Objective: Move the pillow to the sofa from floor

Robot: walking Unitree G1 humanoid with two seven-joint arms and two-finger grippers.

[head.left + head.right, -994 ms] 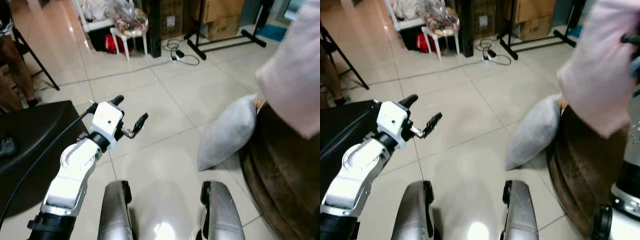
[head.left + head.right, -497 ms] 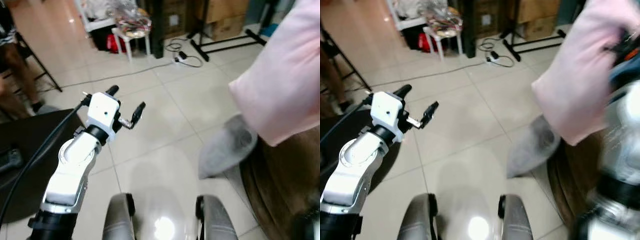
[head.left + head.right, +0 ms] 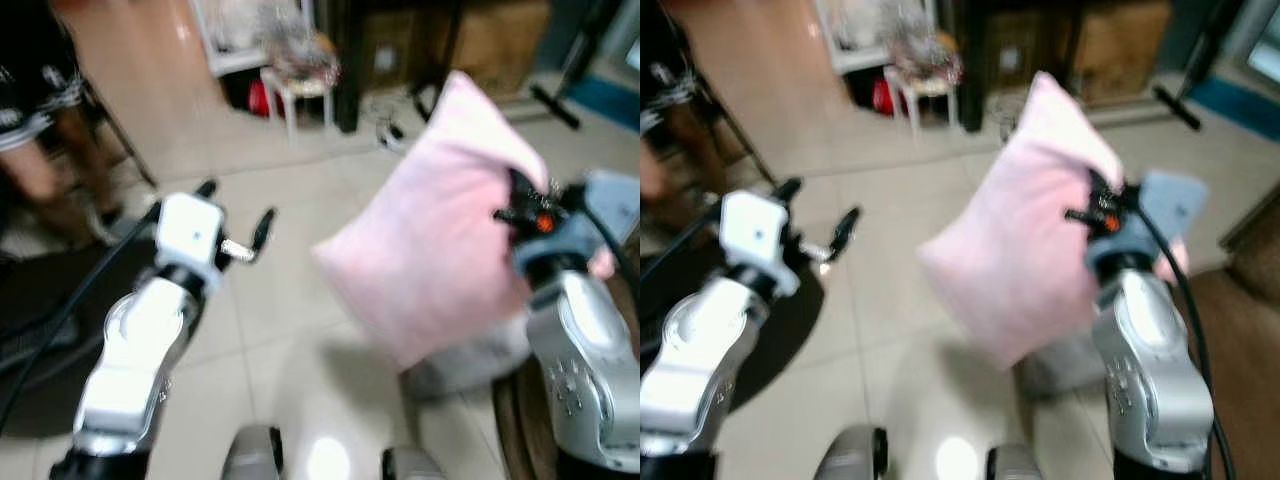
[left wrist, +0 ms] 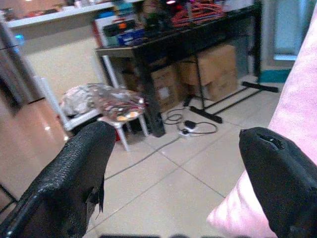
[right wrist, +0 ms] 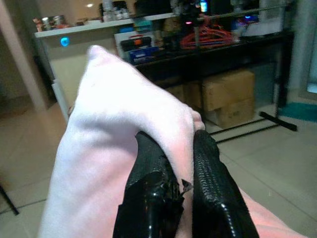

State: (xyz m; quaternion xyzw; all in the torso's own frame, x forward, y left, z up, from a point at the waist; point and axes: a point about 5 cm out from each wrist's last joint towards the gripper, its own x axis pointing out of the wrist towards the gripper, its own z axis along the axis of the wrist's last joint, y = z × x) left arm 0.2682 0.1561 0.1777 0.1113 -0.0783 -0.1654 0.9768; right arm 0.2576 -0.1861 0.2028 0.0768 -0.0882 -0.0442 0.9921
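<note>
The pink pillow (image 3: 440,230) hangs in the air above the tiled floor (image 3: 280,300), carried by the right gripper (image 5: 173,171), whose two black fingers are pinched together on a fold of fabric at the pillow's right edge. The pillow is tilted: its long axis runs from a low corner near the robot up to a high corner pointing away, toward the black table (image 4: 198,34) at the far wall. Just below the pillow, on the floor and against the brown sofa (image 3: 1240,330), lies a grey cushion (image 3: 470,360), partly hidden by the pink one.

To the left of the pillow, and well apart from it, the left gripper (image 3: 232,215) is held up at about the same height with its fingers spread wide, holding nothing and touching nothing; in its wrist view the pink pillow's edge sits beside one finger (image 4: 282,183) without clear contact. Below that arm a dark, low surface (image 3: 40,330) sits by the floor.

Beyond the pillow, a small white stool (image 3: 295,90) carries a clear bag of colourful items, too blurred to name. Under the black table stand cardboard boxes (image 4: 213,74), closed, so their contents cannot be told. A power strip and cable (image 4: 190,126) lie on the tiles before them. At far left are a person's legs (image 3: 40,150).
</note>
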